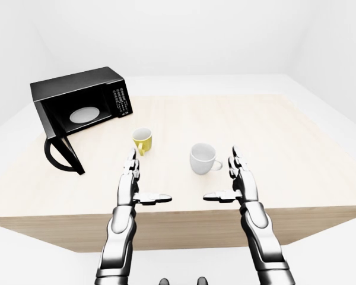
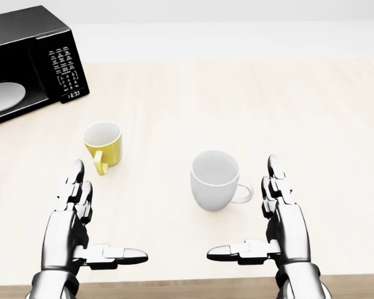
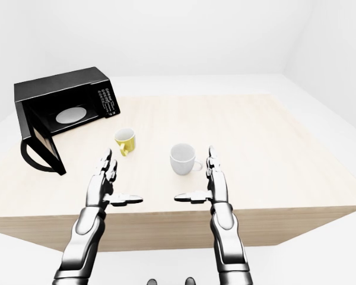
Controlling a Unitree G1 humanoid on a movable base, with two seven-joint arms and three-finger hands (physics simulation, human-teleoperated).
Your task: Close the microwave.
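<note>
two hands: left hand (image 2: 81, 227) and right hand (image 2: 271, 230) both hover over the near edge of the bench (image 1: 296, 136), fingers stretched, thumbs pointing inward at each other, holding nothing
hand state: both spread apart, palms facing one another, looks like a neutral ready pose, not a reach
microwave (image 1: 77, 101): black, at the upper left of the left-eye view, sitting on the bench's left part and turned at an angle to the robot
door (image 1: 62, 151): swung out and hanging toward the lower left of the cavity, wide open (so the task isn't done); its free edge faces the robot's side, probably the easiest place to push
inside: pale turntable plate (image 1: 83, 114) shows in the cavity, nothing else seen in there
control panel (image 2: 65, 73): on the right of the cavity, small display lit
yellow mug (image 2: 104, 144): just past the left hand, between it and the microwave, handle toward the robot
white mug (image 2: 215, 180): between the two hands and a bit farther in, handle to the right, near the right hand
gap: microwave well apart from both hands; left hand is the closer one
judgement: early stage, left hand likely needs to go left and a little forward to reach the door
risk: little from the yellow mug, not on the way
</note>
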